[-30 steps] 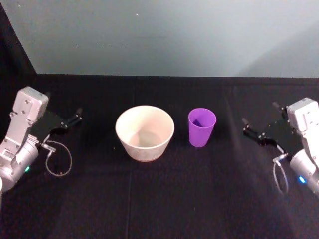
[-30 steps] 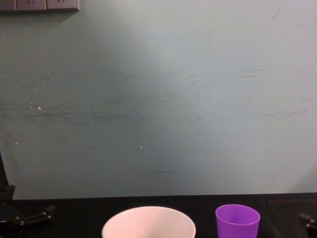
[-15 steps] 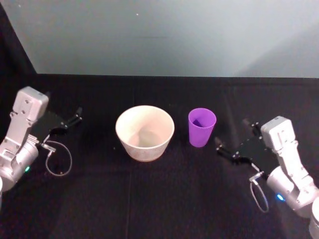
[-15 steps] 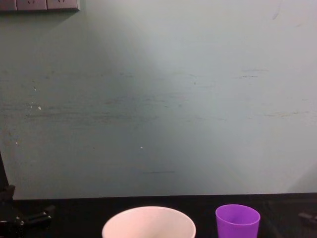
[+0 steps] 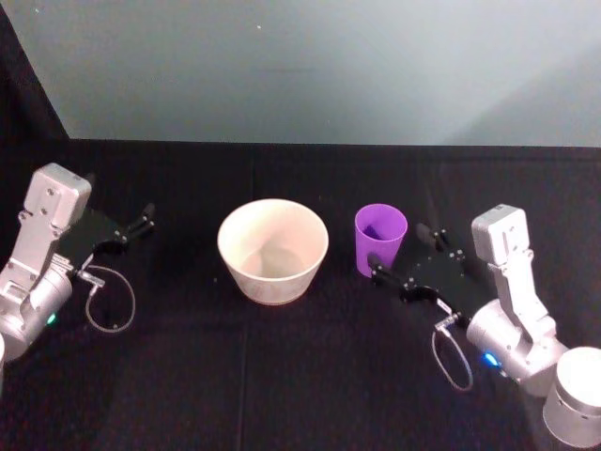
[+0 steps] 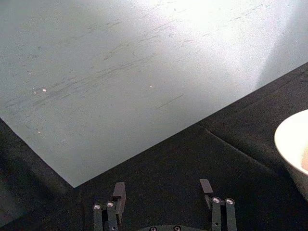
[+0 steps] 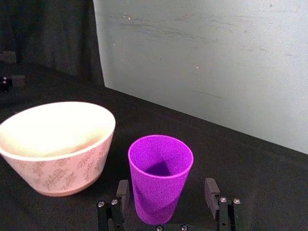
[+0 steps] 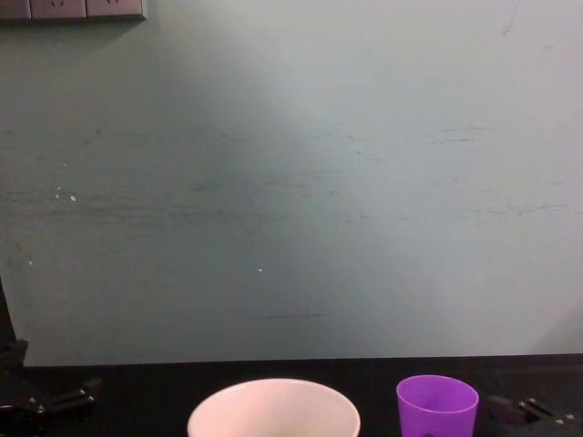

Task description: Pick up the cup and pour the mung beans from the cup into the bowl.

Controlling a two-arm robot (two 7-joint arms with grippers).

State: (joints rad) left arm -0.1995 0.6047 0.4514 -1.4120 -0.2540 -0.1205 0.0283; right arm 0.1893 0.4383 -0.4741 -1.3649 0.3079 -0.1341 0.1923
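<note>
The cup (image 5: pixel 380 235) stands upright on the tabletop (image 5: pixel 282 376), just right of the bowl (image 5: pixel 272 277). Also right of the bowl, the nearer right end effector (image 5: pixel 398 247) is open, its fingers just short of the cup. The left end effector (image 5: pixel 139 223) is open and idle, left of the bowl.

One cup (image 5: pixel 380 241), one bowl (image 5: pixel 272 250), two hands (image 5: pixel 143 220) (image 5: pixel 397 246).

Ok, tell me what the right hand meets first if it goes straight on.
The cup: it stands upright dead ahead of the open right hand, about level with its fingertips, seemingly untouched.
</note>
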